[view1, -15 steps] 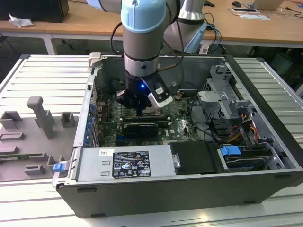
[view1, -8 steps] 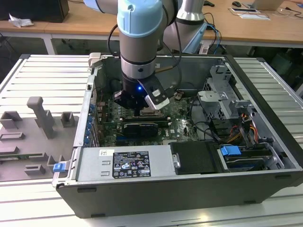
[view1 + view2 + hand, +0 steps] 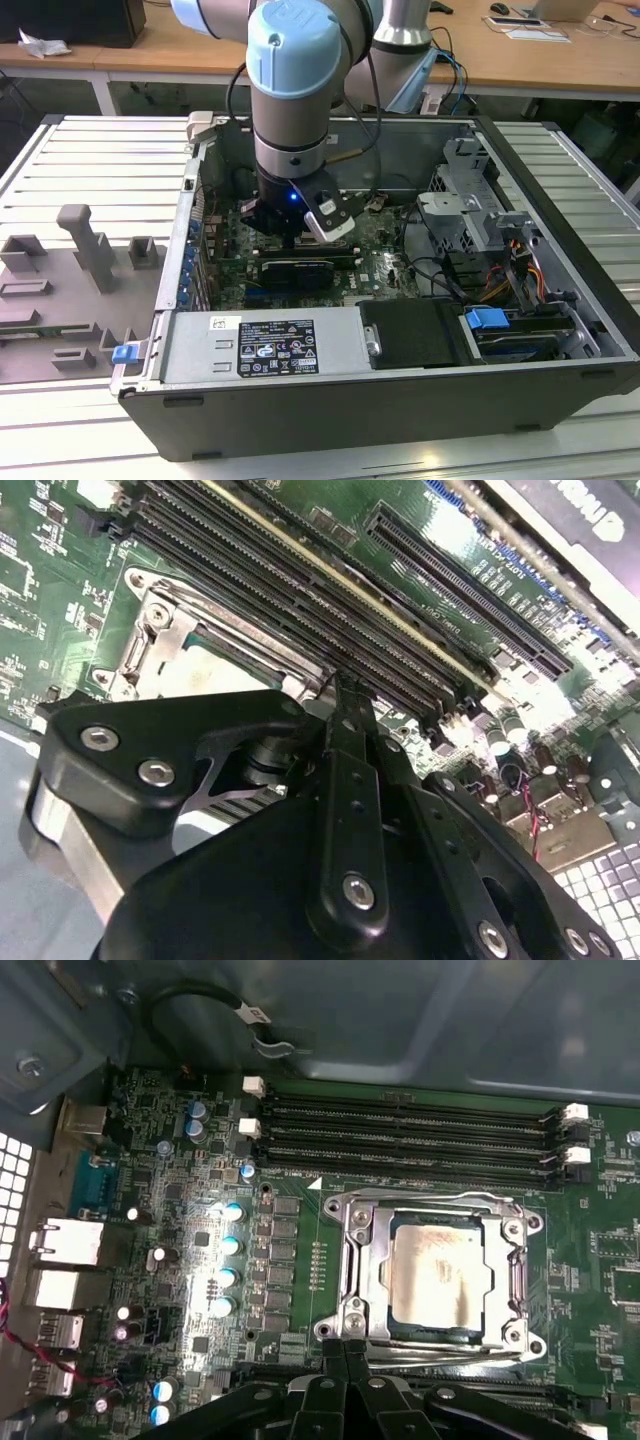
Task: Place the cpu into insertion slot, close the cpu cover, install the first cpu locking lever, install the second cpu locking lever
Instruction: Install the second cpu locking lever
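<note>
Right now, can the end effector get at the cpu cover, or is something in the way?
Probably yes. The end effector hangs just beside the cpu cover, which lies down over the cpu, and nothing stands between them. The memory slots run along both sides of the socket.

The cpu (image 3: 437, 1273) lies in the insertion slot (image 3: 352, 1222), with the cpu cover (image 3: 363, 1270) down flat around it. The memory slots (image 3: 410, 1135) run just beside the socket on the circuit board (image 3: 160, 1210). The gripper (image 3: 347, 1352) hangs over the socket's edge.
</note>
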Controlling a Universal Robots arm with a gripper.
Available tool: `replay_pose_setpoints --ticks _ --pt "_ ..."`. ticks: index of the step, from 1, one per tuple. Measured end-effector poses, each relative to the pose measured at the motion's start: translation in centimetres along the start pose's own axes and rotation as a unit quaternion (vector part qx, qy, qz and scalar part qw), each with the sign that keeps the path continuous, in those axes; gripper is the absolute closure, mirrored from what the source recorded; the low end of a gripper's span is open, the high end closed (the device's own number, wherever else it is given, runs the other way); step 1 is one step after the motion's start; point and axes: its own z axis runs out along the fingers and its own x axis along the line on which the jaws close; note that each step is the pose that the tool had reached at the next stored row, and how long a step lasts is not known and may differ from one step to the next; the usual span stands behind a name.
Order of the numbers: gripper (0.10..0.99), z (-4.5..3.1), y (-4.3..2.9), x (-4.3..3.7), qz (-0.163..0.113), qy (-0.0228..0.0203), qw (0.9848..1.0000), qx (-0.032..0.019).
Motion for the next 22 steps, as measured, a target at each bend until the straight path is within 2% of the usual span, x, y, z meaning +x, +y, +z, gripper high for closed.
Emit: replay_pose_setpoints --ticks 3,5,10,17,22 --pt "0.98 0.16 -0.15 0.01 0.0 -0.0005 1.0 -0.0052" --pt "0.98 0.2 -0.45 0.04 0.0 -0.0011 0.9999 -0.0116" --pt "0.98 0.34 -0.71 0.09 0.0 -0.0022 0.9998 -0.02" --pt "0.98 0.7 -0.76 0.41 0.0 -0.0032 0.9996 -0.0294" --pt "0.98 0.92 -0.8 0.56 0.0 -0.0032 0.9995 -0.0302"
